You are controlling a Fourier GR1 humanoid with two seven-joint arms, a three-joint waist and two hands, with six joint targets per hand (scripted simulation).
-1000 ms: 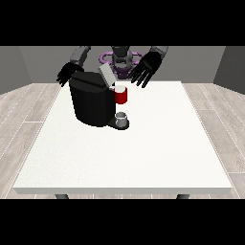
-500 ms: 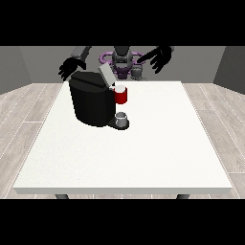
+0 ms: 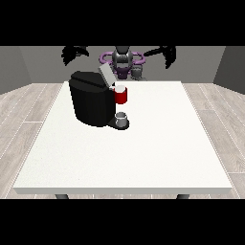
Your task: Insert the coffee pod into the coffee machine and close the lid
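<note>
Front view: the hand at the view's left [image 3: 75, 52] is raised above the table's [image 3: 143, 153] far edge, fingers hanging slightly curled, empty. A black coffee machine [image 3: 93, 103] stands with its lid [image 3: 105, 75] tilted open; a white-topped coffee pod sits in its red holder. The hand at the view's right [image 3: 167, 53] has lifted higher and wider than before, its fingers drooping.

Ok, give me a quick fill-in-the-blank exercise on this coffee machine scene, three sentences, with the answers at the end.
1. The coffee machine stands on the white ____.
2. The machine's grey lid is tilted ____, not closed.
3. The hand at the view's right and the hand at the view's left are both raised ____ the machine, touching nothing.

Missing words: table; open; above
</note>
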